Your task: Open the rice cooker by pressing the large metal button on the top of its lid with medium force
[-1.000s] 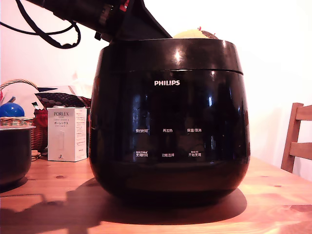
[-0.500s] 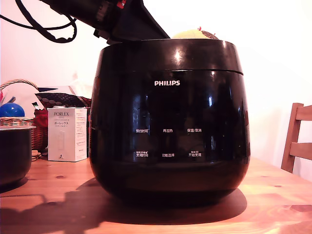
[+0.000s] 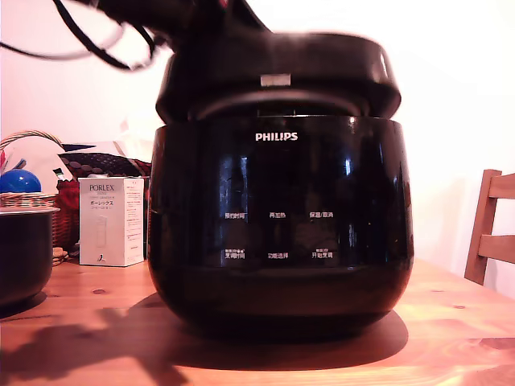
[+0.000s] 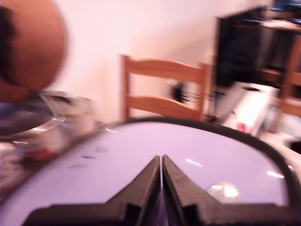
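Gripper: two black fingers pressed together, only a hairline slit between them, nothing held; tips lie low over the glossy top of the lid, pointing across it toward a wooden chair beyond. Whether the tips touch the lid cannot be told; the wrist view is motion-blurred.

Arm: dark, blurred, enters at about 11 o'clock in the exterior view and slopes down behind the lid, with a looped black cable hanging off it.

Lid, exterior view: raised off the body and blurred, front edge lifted, a dark gap showing between it and the body rim; a small pale latch plate sits at its front centre.

Rice cooker: centre of the wooden table, upright, vertical axis, PHILIPS logo and six white labels facing the exterior camera.

Surroundings: bare tabletop in front and at 3 o'clock; a chair back past the table's edge there. At 9 o'clock, near the cooker, a white PORLEX box, a wicker basket with a blue ball, and a dark pot with a pale rim.
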